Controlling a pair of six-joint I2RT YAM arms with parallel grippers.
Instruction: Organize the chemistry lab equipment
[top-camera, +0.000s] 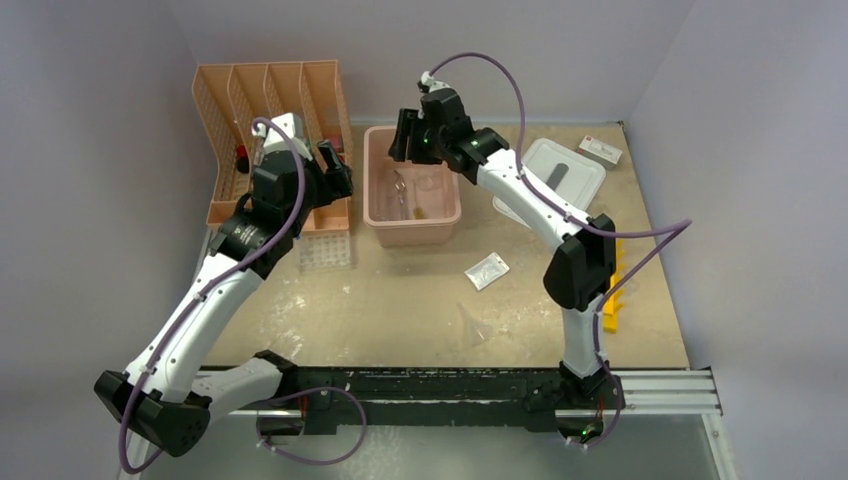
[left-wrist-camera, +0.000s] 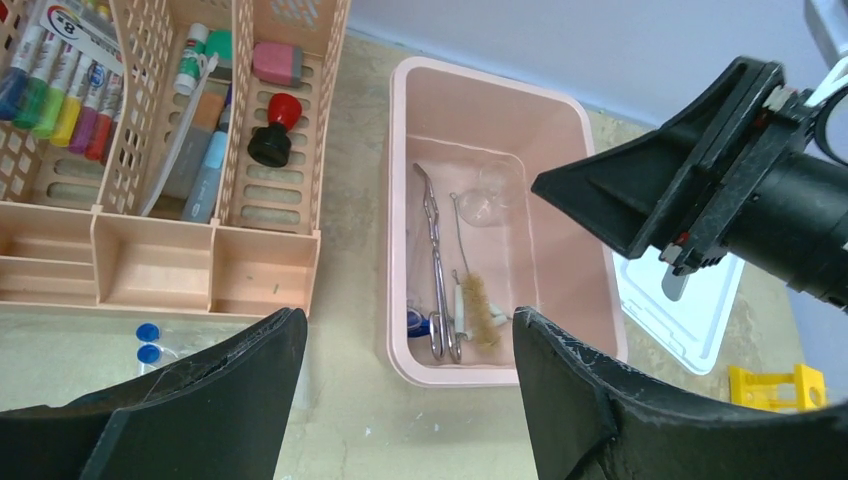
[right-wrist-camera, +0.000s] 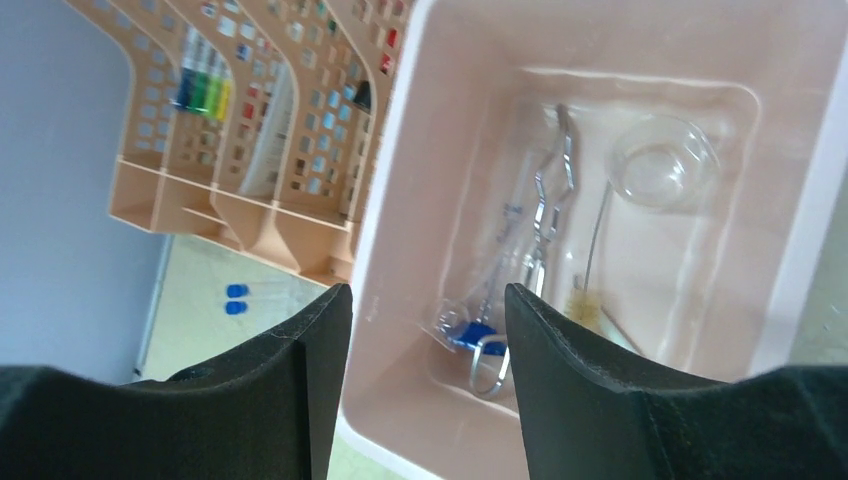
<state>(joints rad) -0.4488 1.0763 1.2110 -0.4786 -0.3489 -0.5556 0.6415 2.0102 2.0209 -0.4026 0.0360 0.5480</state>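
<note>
The metal forceps (left-wrist-camera: 436, 270) (right-wrist-camera: 545, 215) lie in the pink bin (top-camera: 380, 225) beside a bristle brush (left-wrist-camera: 475, 300), a clear round dish (right-wrist-camera: 665, 160) and a clear blue-capped tube (right-wrist-camera: 470, 335). Above the bin's far left part hangs my right gripper (right-wrist-camera: 428, 290) (top-camera: 405, 135), open and empty. My left gripper (left-wrist-camera: 408, 318) (top-camera: 335, 165) is open too, hovering between the organizer and the bin. The clear tube tray (top-camera: 325, 250) lies in front of the organizer, with blue caps (left-wrist-camera: 148, 340) in it. A small clear bag (top-camera: 487, 270) and the yellow rack (top-camera: 612, 290) lie on the table to the right.
The peach slotted organizer (top-camera: 270, 130) with markers and glue sticks stands at the back left. The white lid (top-camera: 560, 175) lies to the right of the bin, under the right arm. A small white box (top-camera: 602, 150) sits at the back right. Grey walls enclose the table.
</note>
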